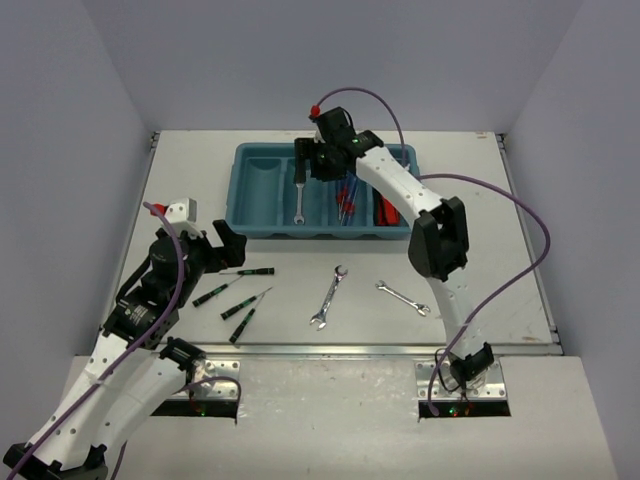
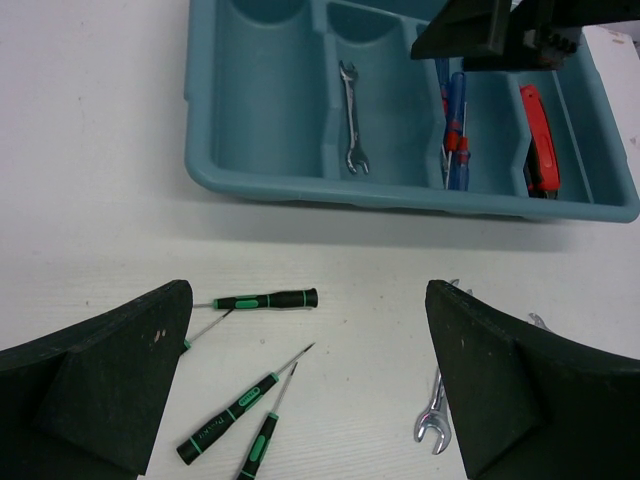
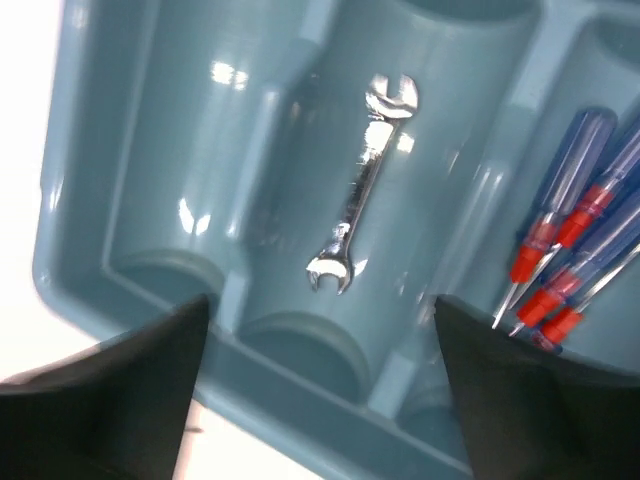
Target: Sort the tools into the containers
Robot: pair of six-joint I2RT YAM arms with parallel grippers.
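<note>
The teal tray (image 1: pixel 255 190) stands at the back. Its second compartment holds a silver wrench (image 1: pixel 299 203), the third holds blue-handled screwdrivers (image 1: pixel 345 203), and the fourth holds a red-and-black utility knife. My right gripper (image 1: pixel 312 165) is open and empty over the tray, above that wrench (image 3: pixel 362 190). Several black-and-green precision screwdrivers (image 1: pixel 247 271) lie on the table in front of the tray. My left gripper (image 1: pixel 215 250) is open and empty above them (image 2: pixel 235 410). Two more wrenches (image 1: pixel 329 298) (image 1: pixel 403 298) lie right of them.
The tray's leftmost compartment (image 2: pixel 255 100) holds nothing. One table wrench (image 2: pixel 435 410) shows partly behind my left gripper's right finger (image 2: pixel 520 390). The right arm reaches across the tray's right half. Purple walls close in the table on three sides.
</note>
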